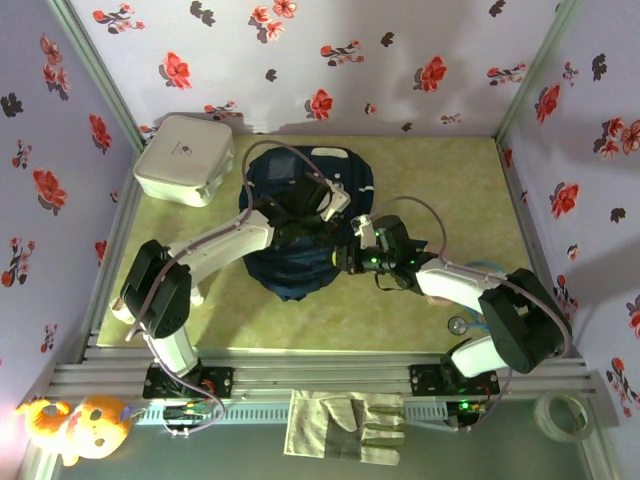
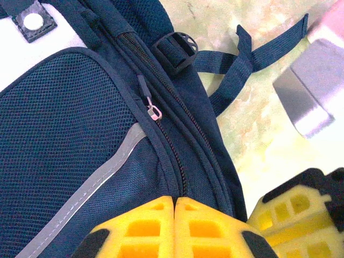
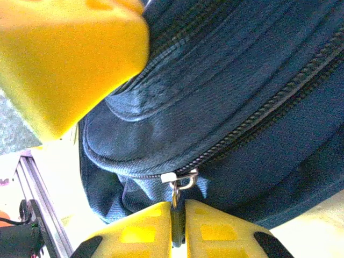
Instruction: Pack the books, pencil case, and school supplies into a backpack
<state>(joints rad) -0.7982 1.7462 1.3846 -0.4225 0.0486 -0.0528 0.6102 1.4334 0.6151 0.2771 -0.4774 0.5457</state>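
Backpack (image 1: 300,215) lying mid bench (image 1: 440,190). Left gripper (image 2: 174,228) closed, sitting at zip seam. Right gripper (image 3: 178,228) pinching zipper pull (image 3: 181,181). Judging: zipper step. Next: dragging pull along track, fabric staying taut.

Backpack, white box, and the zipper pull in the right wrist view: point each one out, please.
backpack (image 1: 298,278), top external view, on its lower navy fabric.
white box (image 1: 185,160), top external view, on the middle of its lid.
zipper pull (image 3: 181,180), right wrist view, on the metal loop at the slider.
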